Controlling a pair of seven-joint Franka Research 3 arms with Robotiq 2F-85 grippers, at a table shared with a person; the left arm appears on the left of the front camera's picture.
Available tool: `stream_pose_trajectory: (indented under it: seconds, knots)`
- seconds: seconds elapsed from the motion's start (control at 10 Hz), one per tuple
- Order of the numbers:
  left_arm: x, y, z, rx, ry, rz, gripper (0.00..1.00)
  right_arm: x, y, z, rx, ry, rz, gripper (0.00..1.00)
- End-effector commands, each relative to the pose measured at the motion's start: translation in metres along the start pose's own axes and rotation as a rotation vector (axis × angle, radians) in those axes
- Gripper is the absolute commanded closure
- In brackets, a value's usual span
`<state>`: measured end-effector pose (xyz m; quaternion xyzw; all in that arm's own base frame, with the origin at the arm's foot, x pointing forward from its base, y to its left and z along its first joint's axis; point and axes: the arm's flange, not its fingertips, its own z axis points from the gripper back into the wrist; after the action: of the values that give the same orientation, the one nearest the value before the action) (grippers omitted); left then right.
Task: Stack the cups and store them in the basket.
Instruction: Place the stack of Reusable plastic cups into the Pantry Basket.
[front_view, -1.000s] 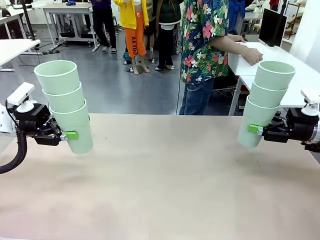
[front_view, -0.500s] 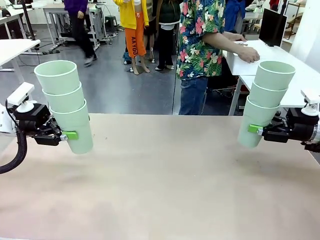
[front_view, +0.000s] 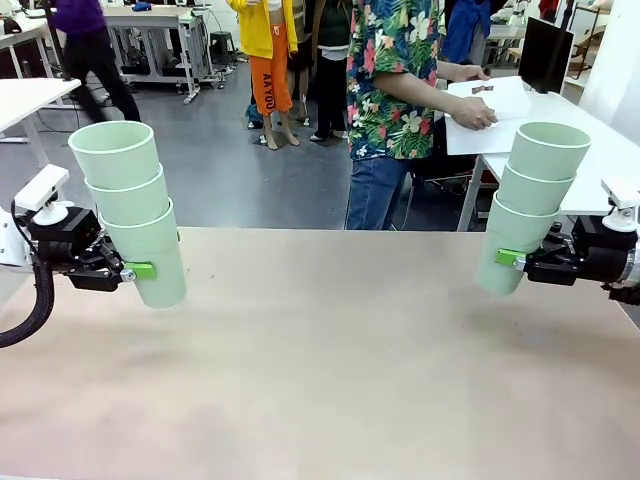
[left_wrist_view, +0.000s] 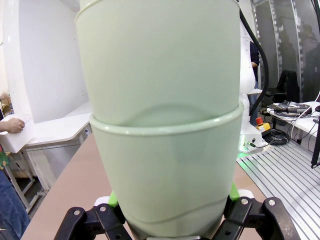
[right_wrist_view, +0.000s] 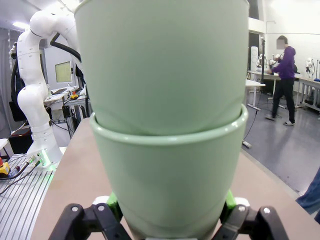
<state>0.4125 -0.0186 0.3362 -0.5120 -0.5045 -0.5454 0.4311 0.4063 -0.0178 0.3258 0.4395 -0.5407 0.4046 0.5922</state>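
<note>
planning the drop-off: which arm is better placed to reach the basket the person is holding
Right, likely: the basket, in the person's hand, is beyond the right gripper and the right stack; the left gripper holds the left stack across the table.

a cup stack (front_view: 130, 210) hung in the left end effector (front_view: 150, 270) over the surface's (front_view: 320, 380) left side. a second cup stack (front_view: 530, 205) hung in the right end effector (front_view: 502, 258), opposite.

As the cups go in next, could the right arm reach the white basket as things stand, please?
Probably not: the basket is under the person's hand, beyond the table, and the right gripper holds three stacked cups.
</note>
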Motion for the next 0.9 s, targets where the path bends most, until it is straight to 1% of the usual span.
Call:
stream_pose_trajectory:
  seconds: [0.0, 0.8]
  knots:
    - [0.0043, -0.0007, 0.0004, -0.003, -0.005, -0.008, 0.15, 0.0031, 0.0003, -0.0006, 0.000, -0.001, 0.007, 0.15]
    - [0.0043, -0.0007, 0.0004, -0.003, -0.005, -0.008, 0.15, 0.0031, 0.0003, -0.0006, 0.000, -0.001, 0.007, 0.15]
